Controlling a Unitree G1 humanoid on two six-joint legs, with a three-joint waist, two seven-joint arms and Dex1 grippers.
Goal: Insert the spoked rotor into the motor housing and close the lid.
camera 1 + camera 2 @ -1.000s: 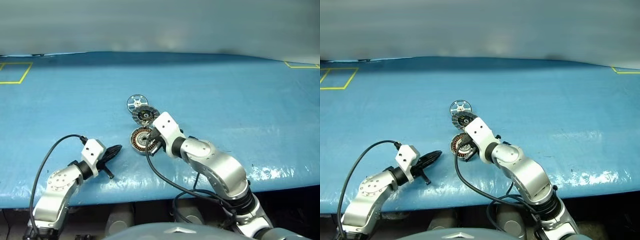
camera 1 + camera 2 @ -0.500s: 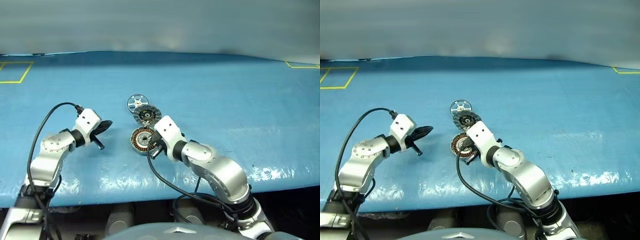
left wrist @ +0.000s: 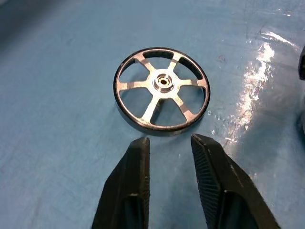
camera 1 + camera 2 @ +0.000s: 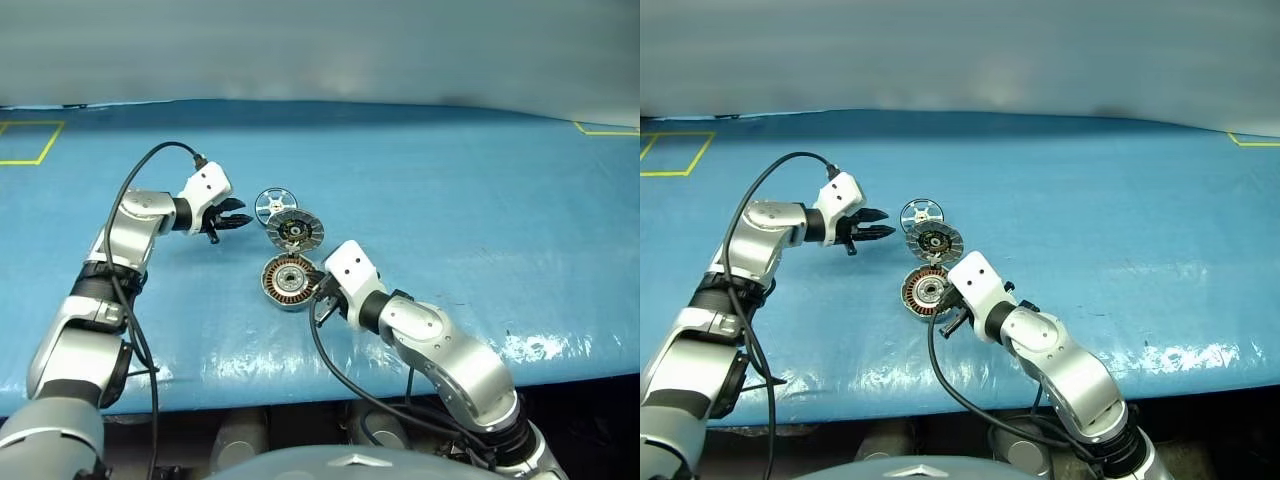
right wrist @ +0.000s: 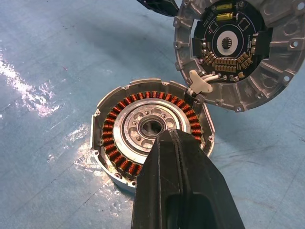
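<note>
The right gripper (image 4: 948, 318), fingers pressed together and empty, rests just beside the housing (image 4: 287, 280). This grey cup holds a ring of copper windings round a silver centre, and its lid (image 4: 295, 230) lies flipped open just beyond, dark ribbed face up. Farther off, the left gripper (image 4: 236, 215) has swung forward from the table's near edge, and its fingers have parted. Just ahead of them lies the rotor (image 3: 161, 89), untouched: a shiny silver six-spoked wheel, flat on the blue table (image 4: 480, 190). A pickup looks imminent.
</note>
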